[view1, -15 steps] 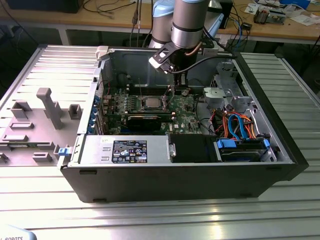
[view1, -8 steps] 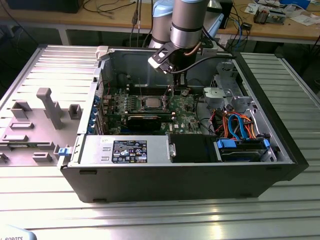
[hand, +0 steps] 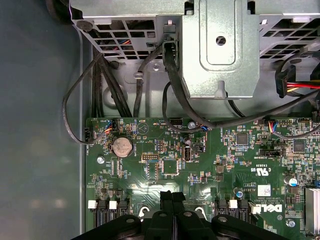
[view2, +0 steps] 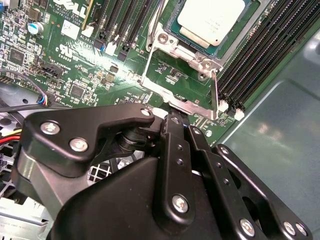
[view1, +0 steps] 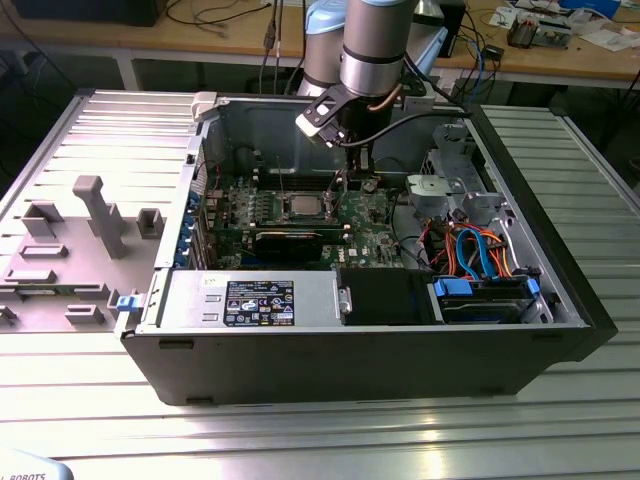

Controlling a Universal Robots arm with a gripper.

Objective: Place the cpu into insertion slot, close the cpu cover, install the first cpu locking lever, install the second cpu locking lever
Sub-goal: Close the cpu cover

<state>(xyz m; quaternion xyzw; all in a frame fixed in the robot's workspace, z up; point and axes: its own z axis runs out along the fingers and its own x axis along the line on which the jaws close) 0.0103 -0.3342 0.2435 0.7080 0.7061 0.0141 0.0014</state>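
The cpu (view2: 210,20), a silver-grey square chip, sits in the insertion slot (view2: 159,39) on the green board; in the exterior view the cpu (view1: 300,207) lies mid-board. The silvery cpu cover (view2: 175,62) stands open beside the chip. Two thin locking levers (view2: 216,92) (view2: 152,35) stand up beside the slot, unlatched. My gripper (view2: 177,120) is shut with nothing seen between its fingers, the tips right at the cover's near edge (view2: 192,106). The gripper (hand: 171,194) hovers low over the board and hangs just to the right of the chip (view1: 358,165) in the exterior view.
The open computer case (view1: 560,300) lies on a ribbed metal table. Black memory slots (view2: 255,50) flank the socket. A drive cage (hand: 220,50) with loose cables (hand: 75,100), a coin battery (hand: 121,146), a power supply (view1: 250,300) and a grey fixture (view1: 95,215) surround the work area.
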